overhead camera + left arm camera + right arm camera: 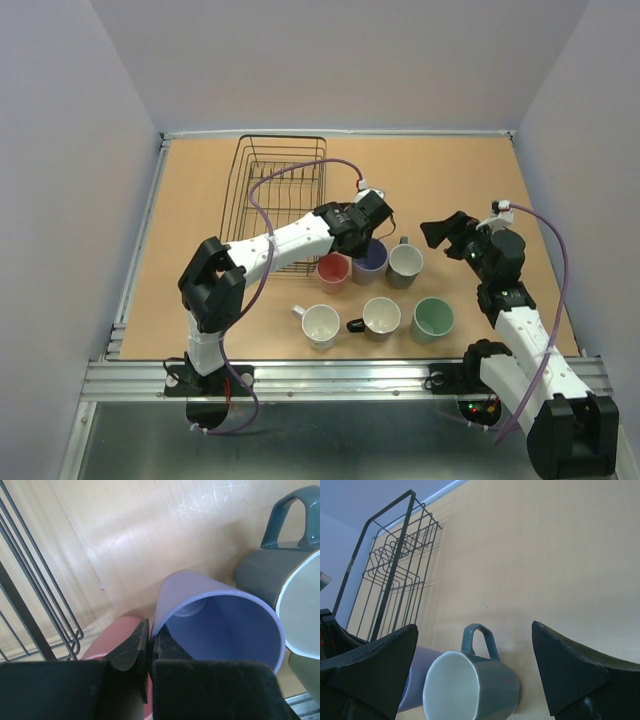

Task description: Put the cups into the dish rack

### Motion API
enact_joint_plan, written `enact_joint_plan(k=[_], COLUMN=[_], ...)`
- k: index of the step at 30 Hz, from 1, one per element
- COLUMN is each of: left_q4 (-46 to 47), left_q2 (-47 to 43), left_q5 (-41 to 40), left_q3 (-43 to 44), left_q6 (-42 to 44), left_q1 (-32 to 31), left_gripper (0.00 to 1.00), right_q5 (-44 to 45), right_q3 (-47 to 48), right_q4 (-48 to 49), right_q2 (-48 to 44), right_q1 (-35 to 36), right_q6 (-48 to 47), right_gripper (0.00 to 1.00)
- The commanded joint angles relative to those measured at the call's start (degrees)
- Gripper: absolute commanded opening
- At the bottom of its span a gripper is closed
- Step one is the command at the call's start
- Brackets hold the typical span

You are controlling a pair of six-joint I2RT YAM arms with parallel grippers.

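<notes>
My left gripper (366, 238) (150, 631) is shut on the near rim of the lavender cup (371, 256) (225, 625), one finger inside and one outside. The pink cup (333, 268) (114, 636) stands right beside it, next to the black wire dish rack (275, 200) (30, 605). A grey cup with a white inside (404, 263) (490, 690) stands to the right of the lavender one. My right gripper (442, 233) (474, 626) hangs open just right of that grey cup, nothing between its fingers. A white cup (320, 324), a black-handled cup (381, 316) and a mint green cup (433, 318) form the front row.
The dish rack (395, 565) holds no cups and stands at the back left of the wooden table (480, 180). White walls close in the table on three sides. A metal rail (340, 375) runs along the near edge by the arm bases.
</notes>
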Motion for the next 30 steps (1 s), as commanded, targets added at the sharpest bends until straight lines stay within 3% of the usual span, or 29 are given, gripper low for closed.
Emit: enact_joint_plan(k=[1, 4, 7, 9, 13, 17, 23, 30], left_q4=[0.27, 0.17, 2.54, 7.97, 25.95, 35.32, 53.06, 66.78], left_q2=[-4.43, -7.59, -13.10, -17.07, -31.98, -40.19, -47.67, -47.94], left_q5=[-0.24, 0.46, 2.65, 6.77, 20.39, 31.47, 43.67, 48.01], left_q3=[5.63, 8.98, 8.73, 6.45, -7.31, -15.00, -24.05, -31.43], left_q6=[2.94, 4.62, 6.90, 8.74, 8.49, 6.20, -1.17, -9.61], left_q1=[1.80, 3.82, 6.71, 8.65, 15.59, 23.49, 30.18, 32.48], left_gripper=[0.00, 0.00, 0.00, 0.00, 0.00, 0.00, 0.00, 0.00], right_q5=[-1.52, -5.98, -12.40, -15.83, -18.65, -17.69, -14.01, -8.99], right_q3=[8.20, 13.74, 16.03, 16.30, 17.96, 17.44, 16.56, 18.40], right_q4=[1.27, 2.66, 11.61, 21.27, 34.55, 47.82, 67.86, 89.03], right_q2=[-1.28, -1.20, -0.85, 0.64, 6.00, 10.92, 22.69, 35.69], right_q1=[-0.06, -0.06, 0.02, -0.06, 0.02, 0.64, 7.66, 14.26], right_q6=[0.66, 2.68, 8.91, 16.81, 31.23, 44.84, 54.79, 62.10], right_gripper=[1.00, 1.00, 1.00, 1.00, 1.00, 1.00, 1.00, 1.00])
